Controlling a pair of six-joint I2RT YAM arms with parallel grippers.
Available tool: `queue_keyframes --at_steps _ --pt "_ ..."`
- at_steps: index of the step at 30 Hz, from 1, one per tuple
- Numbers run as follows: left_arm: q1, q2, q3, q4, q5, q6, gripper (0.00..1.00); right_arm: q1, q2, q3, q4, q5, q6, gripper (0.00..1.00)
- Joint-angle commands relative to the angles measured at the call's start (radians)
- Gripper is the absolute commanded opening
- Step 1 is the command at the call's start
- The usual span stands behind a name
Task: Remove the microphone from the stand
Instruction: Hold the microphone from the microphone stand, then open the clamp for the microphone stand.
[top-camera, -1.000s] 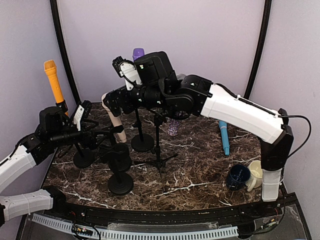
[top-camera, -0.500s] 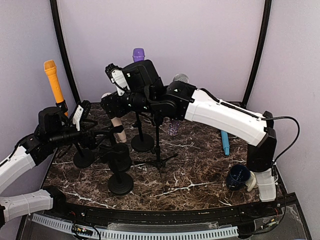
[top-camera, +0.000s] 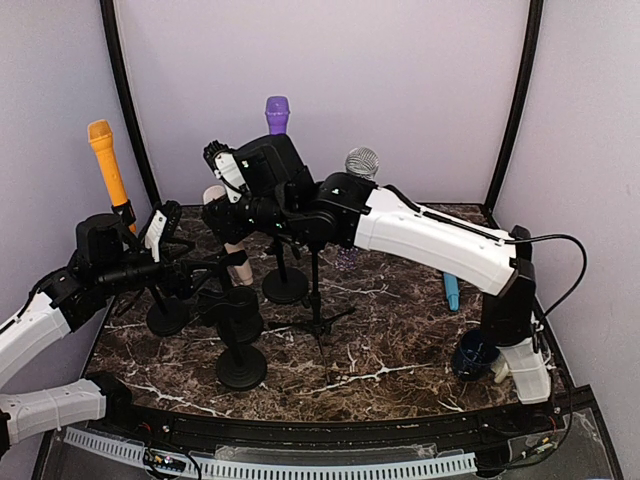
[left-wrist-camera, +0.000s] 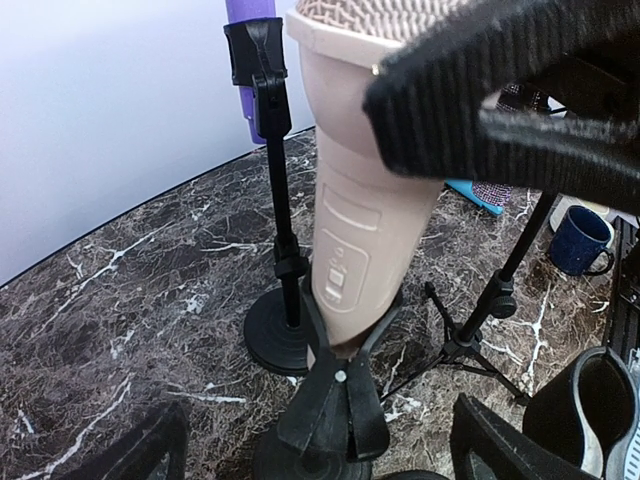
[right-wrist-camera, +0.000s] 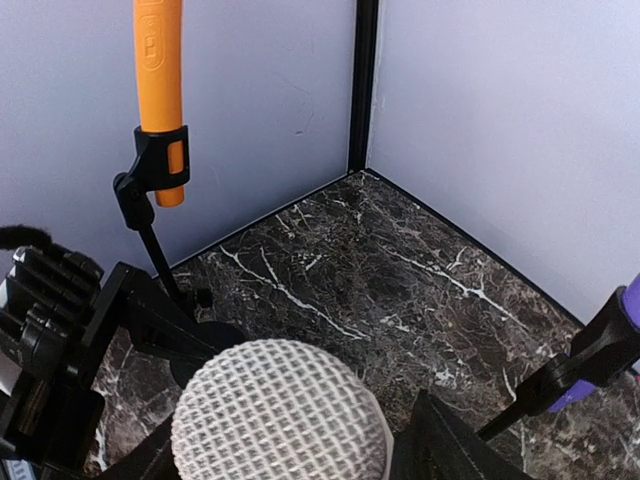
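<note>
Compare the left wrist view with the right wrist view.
Only the left wrist view shows the blue mug, the tripod stand and the body of the beige microphone in its clip. Only the right wrist view shows the orange microphone. Both show the beige microphone's mesh head, the purple microphone and the marble table.

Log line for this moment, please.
beige microphone: clipped in stand | left gripper: open at stand | right gripper: around its head, grip unclear
</note>
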Motion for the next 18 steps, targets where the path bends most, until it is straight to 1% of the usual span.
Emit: queue_keyframes --at_steps 1,4,6,11,14,18 --pt "0.007 -0.004 -0.012 0.003 -0.011 0.013 0.94 0.006 -0.02 0.013 0.069 0.004 -0.004 0.59" --pt "0.007 0.002 -0.01 -0.002 -0.017 0.015 0.95 0.005 -0.042 -0.022 0.096 -0.003 -0.012 0.48" --pt "0.007 0.013 -0.008 -0.003 -0.002 0.015 0.95 0.005 -0.051 -0.035 0.106 -0.012 -0.014 0.42" --pt "0.007 0.058 0.004 -0.005 0.076 0.029 0.95 0.002 -0.076 -0.079 0.15 -0.031 -0.006 0.32" --pt "0.007 0.082 0.014 -0.022 0.092 0.042 0.94 -0.009 -0.085 -0.091 0.161 -0.066 0.015 0.3" --pt "0.007 0.076 0.01 -0.01 0.09 0.038 0.94 -0.025 -0.107 -0.122 0.182 -0.121 0.032 0.3"
